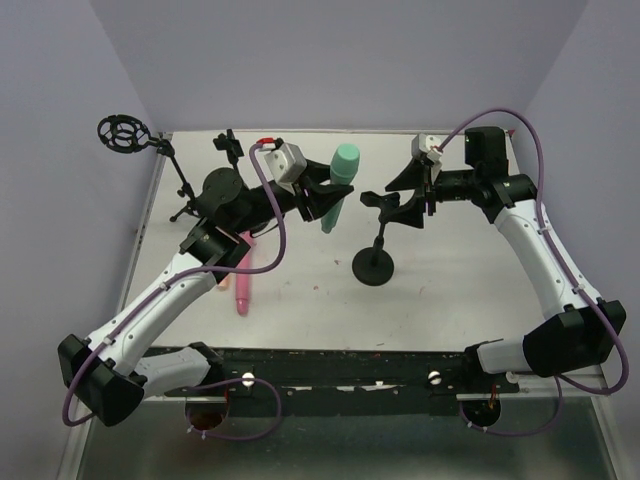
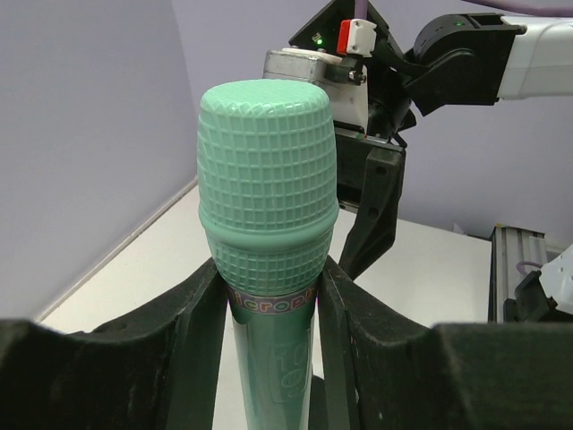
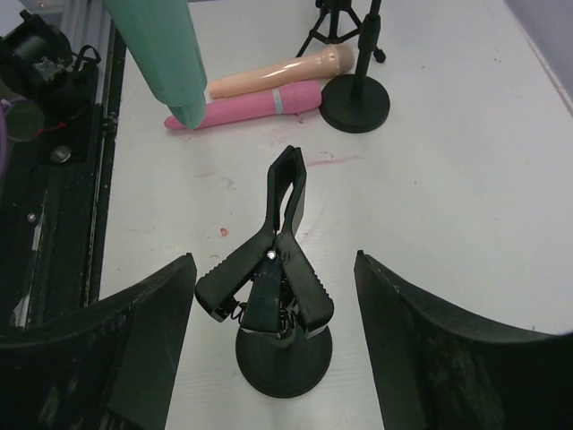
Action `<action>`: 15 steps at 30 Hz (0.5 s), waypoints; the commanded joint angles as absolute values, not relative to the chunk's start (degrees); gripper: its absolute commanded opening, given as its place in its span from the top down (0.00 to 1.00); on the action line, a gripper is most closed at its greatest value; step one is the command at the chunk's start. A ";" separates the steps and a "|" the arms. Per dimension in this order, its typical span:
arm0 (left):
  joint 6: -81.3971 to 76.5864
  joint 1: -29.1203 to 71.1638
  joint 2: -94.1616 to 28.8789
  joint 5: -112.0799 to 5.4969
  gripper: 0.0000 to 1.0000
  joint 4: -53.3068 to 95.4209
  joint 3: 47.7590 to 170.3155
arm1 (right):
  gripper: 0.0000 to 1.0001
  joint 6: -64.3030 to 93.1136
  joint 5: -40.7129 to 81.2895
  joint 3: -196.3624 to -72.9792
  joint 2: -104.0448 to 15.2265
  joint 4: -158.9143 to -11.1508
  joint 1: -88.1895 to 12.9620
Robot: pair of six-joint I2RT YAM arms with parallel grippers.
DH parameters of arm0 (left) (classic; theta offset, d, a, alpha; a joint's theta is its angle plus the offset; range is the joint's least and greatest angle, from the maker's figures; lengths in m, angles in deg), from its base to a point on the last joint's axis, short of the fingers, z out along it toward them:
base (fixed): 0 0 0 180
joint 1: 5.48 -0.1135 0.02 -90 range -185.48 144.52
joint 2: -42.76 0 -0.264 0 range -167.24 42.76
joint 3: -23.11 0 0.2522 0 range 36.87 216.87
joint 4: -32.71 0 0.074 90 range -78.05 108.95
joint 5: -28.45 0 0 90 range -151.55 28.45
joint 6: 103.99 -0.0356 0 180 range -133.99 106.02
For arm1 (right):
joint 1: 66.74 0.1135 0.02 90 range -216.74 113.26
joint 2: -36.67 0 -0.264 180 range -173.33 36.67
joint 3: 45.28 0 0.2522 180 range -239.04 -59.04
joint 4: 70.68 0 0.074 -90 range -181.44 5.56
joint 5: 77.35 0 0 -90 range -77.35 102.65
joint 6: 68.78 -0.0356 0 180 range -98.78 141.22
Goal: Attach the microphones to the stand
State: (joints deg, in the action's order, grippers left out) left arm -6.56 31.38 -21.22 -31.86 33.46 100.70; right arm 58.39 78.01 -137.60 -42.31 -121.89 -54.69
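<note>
Left claw (image 1: 322, 200) is clamped on the mint green microphone (image 1: 340, 180), fingers (image 2: 192, 336) pressing the handle from both sides just under the ribbed head. The microphone is near upright, head up, over the far middle of the desk (image 1: 450, 300).

Far left corner: a tripod stand (image 1: 182, 195) carrying a ring-shaped mount (image 1: 125, 133). Just right of it is a second stand (image 1: 228, 160) with a round base, partly hidden behind the left arm.

Near left, under the left forearm: the pink microphone (image 1: 243, 290) lies flat on the desk. The right wrist view shows the pale peach microphone (image 3: 282, 73) lying alongside it, the two touching or nearly so, both close to that round base.

Centre: the clip stand (image 1: 373, 268) stands upright on its round base, its spring clip (image 3: 273, 260) on top and unloaded. It is just right of the held mint microphone.

Right claw (image 1: 398, 205) is spread wide, with one finger (image 3: 116, 358) on each side of the clip. No contact with the clip shows, and the claw holds nothing.
</note>
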 commanded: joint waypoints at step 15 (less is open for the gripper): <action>-3.61 29.68 -29.48 -27.63 1.00 41.80 105.42 | 0.58 57.34 77.51 -135.59 -41.82 -117.66 -54.17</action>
State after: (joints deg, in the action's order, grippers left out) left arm -4.01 30.07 -28.59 -29.67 38.33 103.21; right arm 56.79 77.20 -135.83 -42.31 -118.26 -54.62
